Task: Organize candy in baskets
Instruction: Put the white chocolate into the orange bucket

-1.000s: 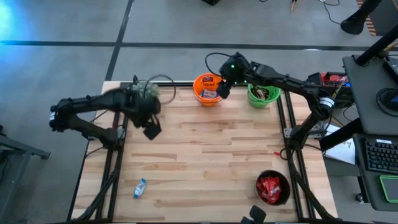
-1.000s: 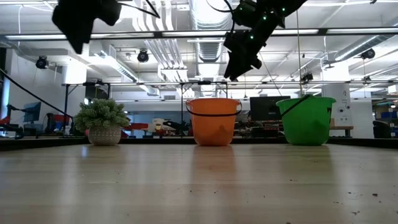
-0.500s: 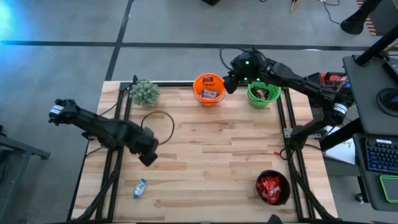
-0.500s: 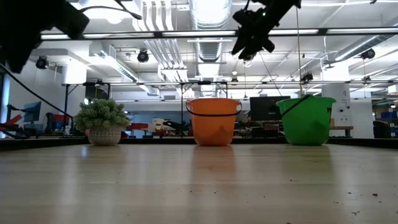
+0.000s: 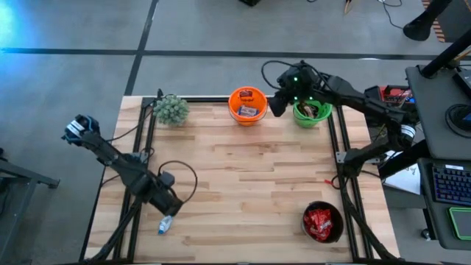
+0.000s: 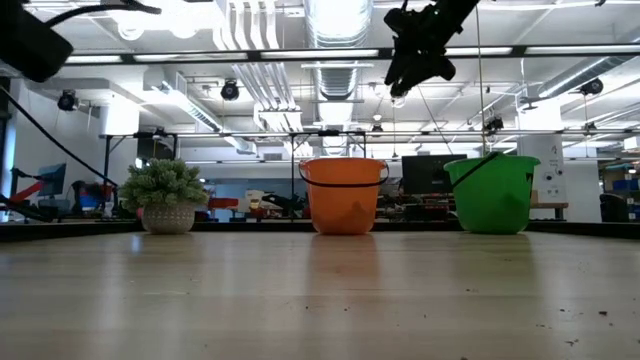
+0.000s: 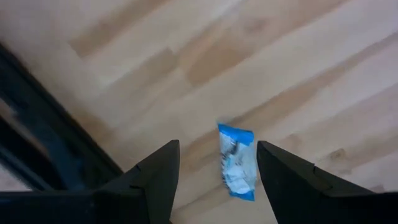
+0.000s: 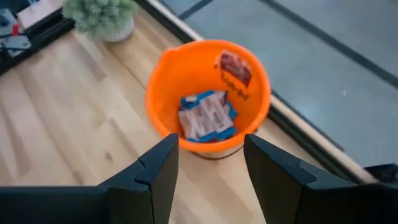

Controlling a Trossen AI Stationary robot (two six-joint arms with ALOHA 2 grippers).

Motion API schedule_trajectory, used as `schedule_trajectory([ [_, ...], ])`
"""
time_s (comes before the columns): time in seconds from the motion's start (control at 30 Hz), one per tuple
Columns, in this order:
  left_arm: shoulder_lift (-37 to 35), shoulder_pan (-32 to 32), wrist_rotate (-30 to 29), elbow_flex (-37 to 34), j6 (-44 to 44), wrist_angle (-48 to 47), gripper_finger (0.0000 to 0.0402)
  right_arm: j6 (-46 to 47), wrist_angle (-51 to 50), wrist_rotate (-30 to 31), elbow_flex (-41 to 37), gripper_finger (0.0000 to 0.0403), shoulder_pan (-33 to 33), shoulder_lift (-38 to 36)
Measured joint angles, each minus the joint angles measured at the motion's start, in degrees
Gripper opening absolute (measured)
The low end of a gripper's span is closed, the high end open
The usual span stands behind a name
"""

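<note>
your left gripper (image 5: 166,208) is down at the near left of the table (image 5: 250,184), fingers about half open with nothing between them, right over a blue-and-white candy (image 5: 165,222) lying flat on the wood. in the wrist view that candy (image 7: 237,160) sits in the gap between the two fingers, not touched by either. further back on the left there's the potted plant (image 5: 171,109). next comes the orange basket (image 5: 246,107) at the far edge, holding blue-and-white bars, with a red label on the inside wall. your right gripper (image 5: 278,103) hangs up in the air between the orange one and the green basket (image 5: 312,112), fingers apart, empty. near right corner you've got the black basket (image 5: 322,222) full of red packets.
</note>
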Motion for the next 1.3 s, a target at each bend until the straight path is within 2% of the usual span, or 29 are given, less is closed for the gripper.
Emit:
schedule_trajectory([
  [0.2, 4.2, -4.9, 0.1, -0.1, -5.2, 5.3, 0.0196, 2.8, -0.4, 0.0, 0.0, 0.0173, 3.3, 0.0],
  [0.37, 8.9, -8.1, 4.3, -0.1, -8.9, 7.9, 0.0196, 5.5, -0.4, -0.1, 0.0, 0.0173, 6.8, 0.0],
  [0.5, 12.3, -10.2, 4.8, -0.1, -10.7, 13.1, 0.0196, 5.9, -0.4, 0.0, 0.0, 0.0173, 9.4, 0.0],
  [0.63, 14.7, -11.0, 4.8, -0.1, -10.8, 17.5, 0.0196, 5.9, -0.3, 0.0, 0.0, 0.0173, 11.3, 0.0],
  [1.03, 21.6, -11.0, 8.3, -0.1, -9.0, 17.5, 0.0192, 7.2, -0.2, 0.0, 0.0, 0.0173, 14.5, -0.4],
  [1.17, 22.2, -11.0, 9.0, -0.1, -5.3, 17.8, 0.0167, 7.2, -0.1, -0.1, 0.0, 0.0173, 15.5, -0.7],
  [1.3, 22.0, -11.0, 10.8, -0.1, -2.5, 17.7, 0.0112, 7.2, 0.1, -0.1, 0.0, 0.0173, 16.1, -0.9],
])
